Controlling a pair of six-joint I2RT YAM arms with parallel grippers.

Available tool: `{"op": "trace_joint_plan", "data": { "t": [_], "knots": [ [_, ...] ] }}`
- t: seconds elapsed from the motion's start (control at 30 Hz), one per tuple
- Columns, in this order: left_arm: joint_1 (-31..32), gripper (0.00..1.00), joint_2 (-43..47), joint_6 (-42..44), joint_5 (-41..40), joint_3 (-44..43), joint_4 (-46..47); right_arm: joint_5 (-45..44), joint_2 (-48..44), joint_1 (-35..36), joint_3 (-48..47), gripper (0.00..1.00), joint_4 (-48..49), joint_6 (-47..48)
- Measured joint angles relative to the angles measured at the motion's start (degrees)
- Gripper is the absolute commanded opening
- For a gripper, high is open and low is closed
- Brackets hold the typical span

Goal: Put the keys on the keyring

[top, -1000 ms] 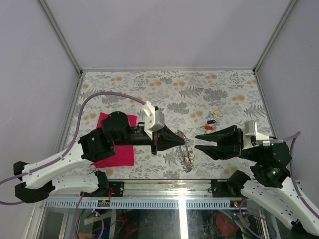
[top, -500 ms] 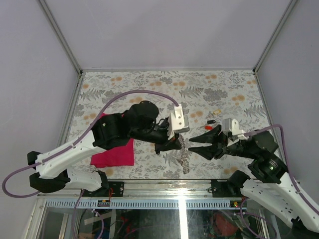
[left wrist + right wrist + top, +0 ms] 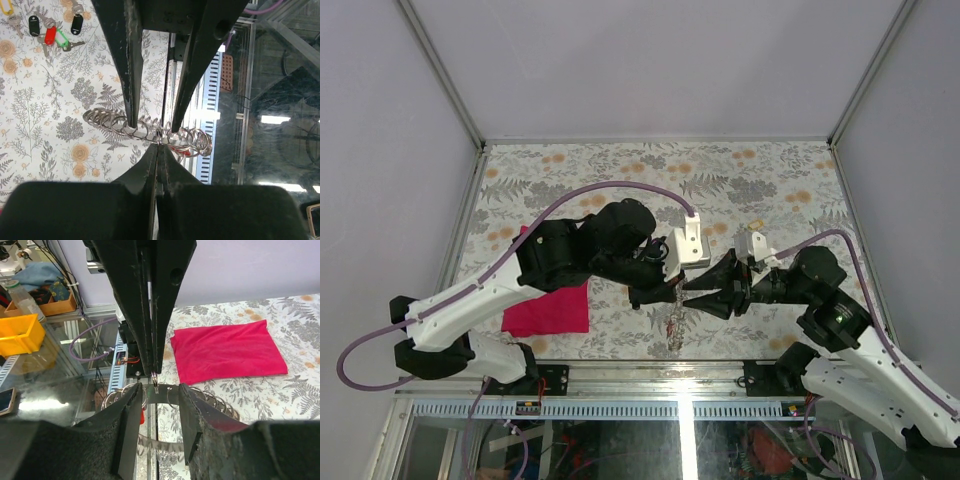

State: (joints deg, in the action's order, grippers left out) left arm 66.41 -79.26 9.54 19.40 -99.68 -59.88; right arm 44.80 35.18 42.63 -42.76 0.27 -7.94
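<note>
The left gripper [image 3: 159, 144] is closed and pinches the keyring [image 3: 107, 120] in its middle, above the near edge of the table [image 3: 620, 190]. The right gripper [image 3: 153, 128] is open, with one finger on each side of this pinch. The keys [image 3: 50, 32] lie close together.

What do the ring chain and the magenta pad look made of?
The silvery chain of linked rings looks like bare polished metal wire: it glints. The flat magenta cloth looks like soft matt fabric, perhaps velvet or felt: no shine, rounded edges.
</note>
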Motion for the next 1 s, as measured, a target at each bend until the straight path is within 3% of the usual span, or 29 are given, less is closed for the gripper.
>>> {"op": "trace_joint_plan", "data": {
  "t": [0.23, 0.4, 0.57, 0.7, 0.8, 1.0],
  "knots": [
    [0.4, 0.00, -0.5, 0.4, -0.4, -1.1, -1.3, 2.4, 2.7, 0.0, 1.1, 0.29, 4.0, -1.7],
    [0.4, 0.00, -0.6, 0.7, -1.1, -1.3, -1.9, 4.4, 4.4, 0.0, 1.4, 0.00, 6.8, -3.2],
    [0.4, 0.00, -0.6, 0.8, -1.9, -1.6, -2.6, 5.8, 5.2, 0.0, 1.5, 0.00, 7.8, -4.1],
    [0.4, 0.10, 0.2, 0.8, -2.0, -1.0, -1.7, 5.6, 4.8, 0.0, 1.5, 0.00, 8.3, -4.4],
    [0.5, 0.20, 3.2, 0.3, -1.9, 1.9, 2.2, 5.2, 3.4, 0.0, 2.6, 0.00, 10.4, -6.0],
    [0.7, 0.24, 15.7, -2.7, -2.4, 12.8, 15.5, 3.7, 1.7, 0.0, 7.8, 0.00, 22.6, -14.3]
  ]
}}
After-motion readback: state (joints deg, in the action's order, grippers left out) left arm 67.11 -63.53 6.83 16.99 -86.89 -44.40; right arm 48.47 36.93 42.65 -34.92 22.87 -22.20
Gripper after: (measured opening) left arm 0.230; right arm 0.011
